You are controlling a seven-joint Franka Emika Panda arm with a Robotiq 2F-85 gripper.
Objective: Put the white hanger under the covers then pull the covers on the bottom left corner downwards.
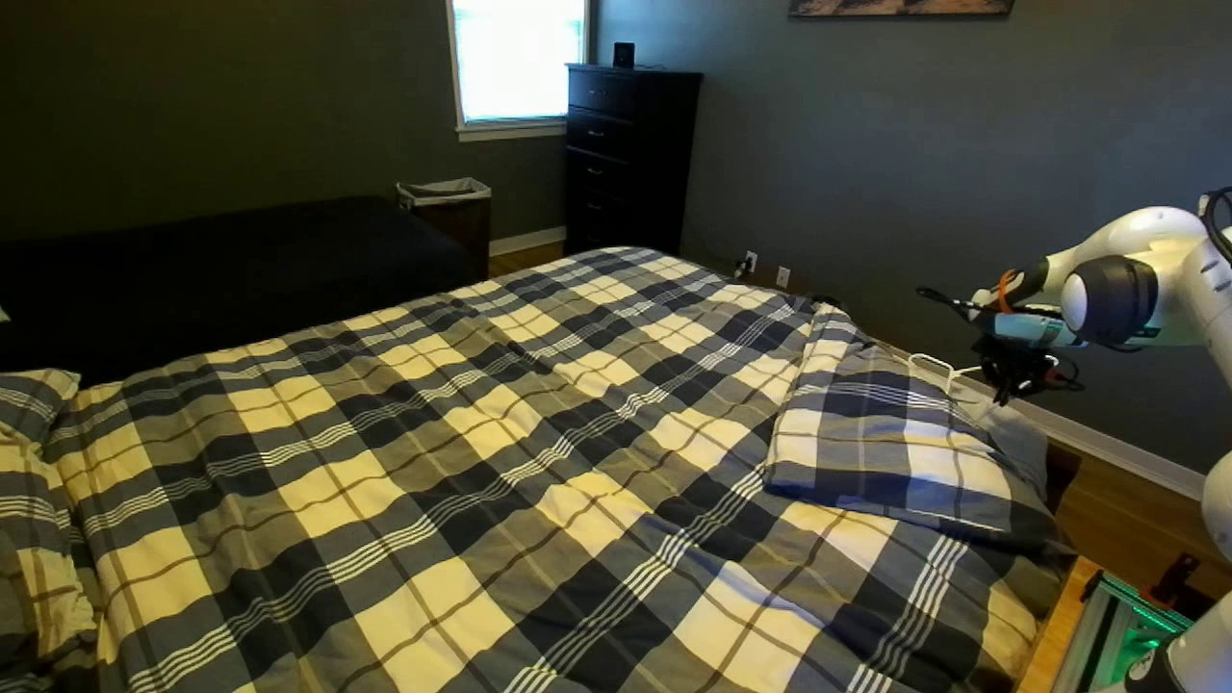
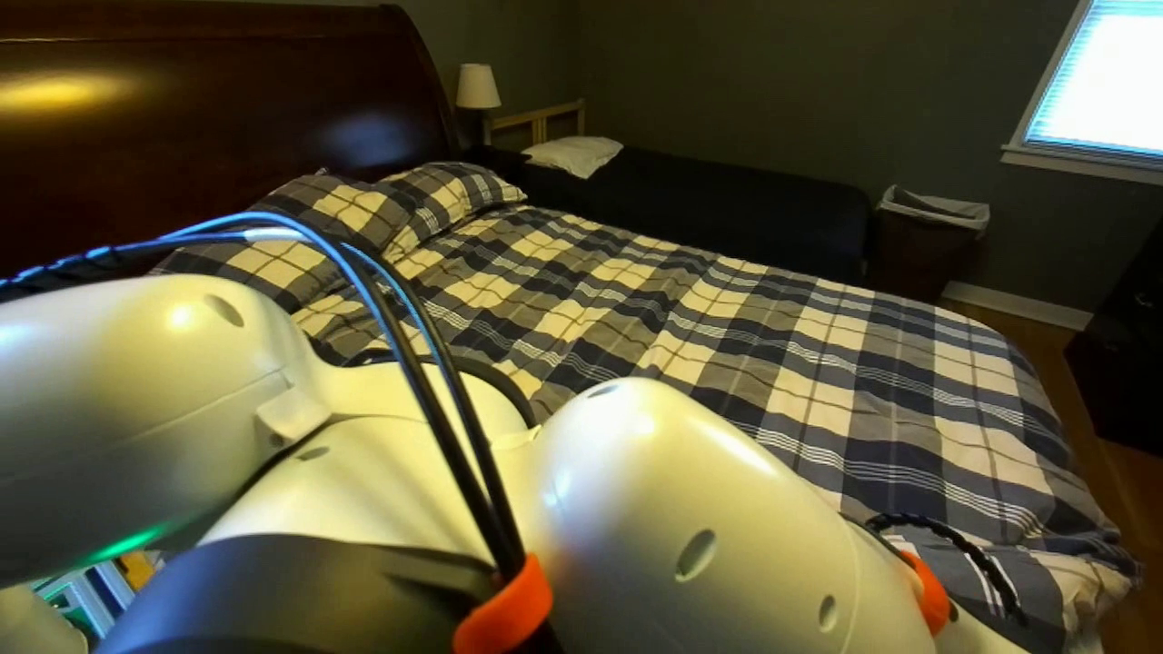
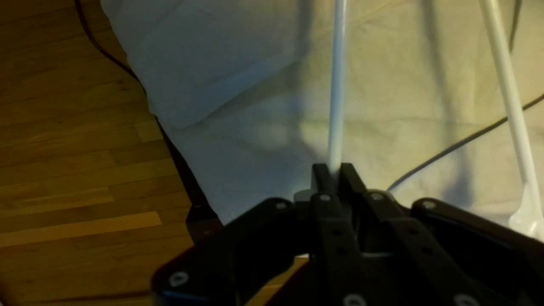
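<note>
My gripper [image 3: 334,171] is shut on a bar of the white hanger [image 3: 337,89], with the hanger's farther bar standing off to the right in the wrist view. Below it the pale sheet [image 3: 374,97] is bare, and the hanger's shadow falls on it. In an exterior view the gripper [image 1: 1005,391] hangs beside the bed's right end, with the hanger [image 1: 932,360] reaching left toward the plaid covers [image 1: 539,404]. A corner of the covers [image 1: 866,433] lies folded back over the rest. The arm hides gripper and hanger in an exterior view showing the covers [image 2: 709,318].
A thin dark cable [image 3: 463,142] runs across the sheet. Wooden floor [image 3: 76,178] lies beyond the bed's edge. The robot's mount [image 1: 1088,616] stands close to the bed's near right corner. A wall [image 1: 962,192] rises behind the gripper. Plaid pillows [image 2: 336,213] sit by the headboard.
</note>
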